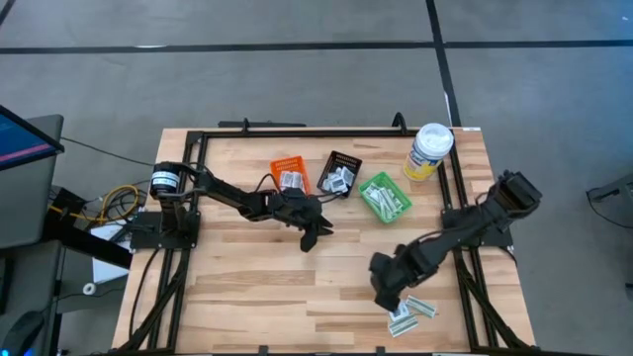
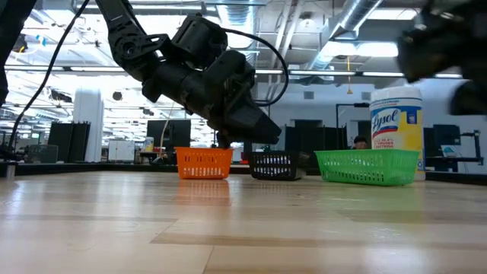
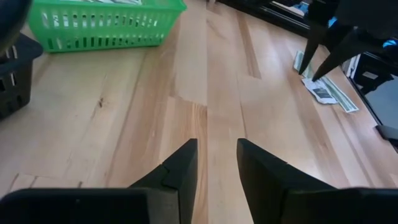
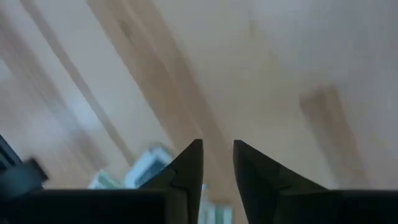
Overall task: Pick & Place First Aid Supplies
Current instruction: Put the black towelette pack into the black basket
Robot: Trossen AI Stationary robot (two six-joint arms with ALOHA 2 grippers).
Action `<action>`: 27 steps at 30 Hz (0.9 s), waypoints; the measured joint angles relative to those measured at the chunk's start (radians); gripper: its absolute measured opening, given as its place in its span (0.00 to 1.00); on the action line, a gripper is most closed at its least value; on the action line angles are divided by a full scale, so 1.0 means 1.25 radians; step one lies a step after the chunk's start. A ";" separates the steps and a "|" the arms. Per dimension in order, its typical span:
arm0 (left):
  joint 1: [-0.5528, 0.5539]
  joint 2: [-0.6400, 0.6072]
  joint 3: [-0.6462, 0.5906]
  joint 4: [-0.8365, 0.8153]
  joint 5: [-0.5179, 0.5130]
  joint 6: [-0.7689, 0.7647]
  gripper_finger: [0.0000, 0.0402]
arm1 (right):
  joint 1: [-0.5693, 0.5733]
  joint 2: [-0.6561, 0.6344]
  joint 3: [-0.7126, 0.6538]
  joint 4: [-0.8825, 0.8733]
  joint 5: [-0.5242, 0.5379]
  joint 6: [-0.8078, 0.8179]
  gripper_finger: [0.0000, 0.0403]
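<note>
Several first aid packets [image 1: 413, 311] lie flat on the wood table near its front right corner; in the left wrist view the packets [image 3: 323, 92] show far off. My right gripper [image 1: 383, 295] hangs just left of them, pointing steeply down, open and empty [image 4: 217, 144], with packets [image 4: 146, 167] beside its fingers. My left gripper [image 1: 318, 235] hovers over the table's middle, open with nothing between its fingers [image 3: 216, 144]. More packets lie in the orange bin [image 1: 290, 175], the black bin [image 1: 341, 172] and the green bin [image 1: 384, 197].
The three small bins stand in a row at the table's far middle, and a white-lidded yellow canister [image 1: 429, 150] stands at the far right. A black frame [image 1: 297, 132] runs along the table's edges. Bare wood [image 1: 247, 287] lies at the near left.
</note>
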 joint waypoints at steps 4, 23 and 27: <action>0.000 0.000 0.000 -0.001 -0.002 0.000 0.28 | 0.048 0.000 -0.015 -0.012 -0.028 0.098 0.24; 0.000 0.000 0.000 -0.014 -0.002 0.000 0.28 | 0.174 0.038 -0.037 0.039 0.034 0.170 0.27; 0.000 0.000 0.000 -0.014 -0.002 0.000 0.28 | 0.174 0.079 -0.033 0.043 0.033 0.168 0.27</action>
